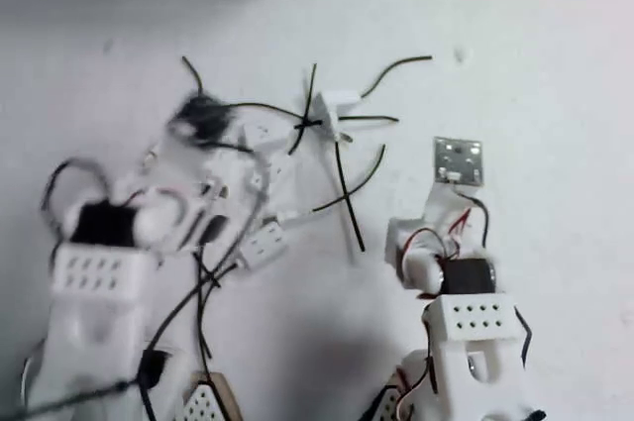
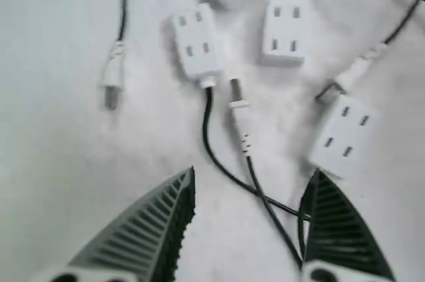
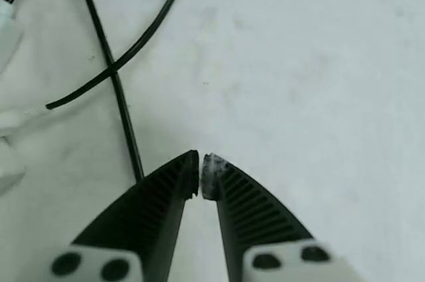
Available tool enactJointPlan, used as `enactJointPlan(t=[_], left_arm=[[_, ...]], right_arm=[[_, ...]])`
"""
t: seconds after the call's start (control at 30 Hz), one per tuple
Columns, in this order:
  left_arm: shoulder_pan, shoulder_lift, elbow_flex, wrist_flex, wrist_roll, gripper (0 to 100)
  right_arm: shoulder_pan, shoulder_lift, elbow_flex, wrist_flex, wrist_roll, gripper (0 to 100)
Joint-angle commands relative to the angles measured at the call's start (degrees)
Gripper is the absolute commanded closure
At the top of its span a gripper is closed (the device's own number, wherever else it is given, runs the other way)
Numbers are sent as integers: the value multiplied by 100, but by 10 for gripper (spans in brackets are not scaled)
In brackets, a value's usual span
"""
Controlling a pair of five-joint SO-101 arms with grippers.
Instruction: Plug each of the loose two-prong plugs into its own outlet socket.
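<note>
Several white outlet blocks lie ahead of my left gripper (image 2: 252, 189), which is open and holds nothing: one block (image 2: 196, 40), a second (image 2: 285, 20) and a third (image 2: 342, 133). A loose plug (image 2: 237, 99) on a black cord lies just ahead of the fingers. Another loose plug (image 2: 111, 83) lies off to the side, and a third plug (image 2: 352, 73) rests by the third block. In the high view the left arm (image 1: 99, 243) stands over this cluster of blocks (image 1: 263, 243). My right gripper (image 3: 201, 172) is shut and empty above bare table.
Black cords (image 1: 342, 178) sprawl over the middle of the white table (image 1: 555, 74), and two cross (image 3: 119, 63) near my right gripper. The right arm (image 1: 466, 292) stands at the front right. Another outlet block (image 1: 337, 109) lies farther back among the cords.
</note>
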Motion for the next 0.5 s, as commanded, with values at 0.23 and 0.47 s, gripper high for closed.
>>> enactJointPlan(t=[0.23, 0.47], left_arm=[[-1622, -3327, 3156, -932, 44, 781], [-1613, -4681, 3947, -607, 44, 780]], right_arm=[[-1464, 4, -747, 277, -1266, 836], [-2589, 505, -1618, 418, -1574, 819]])
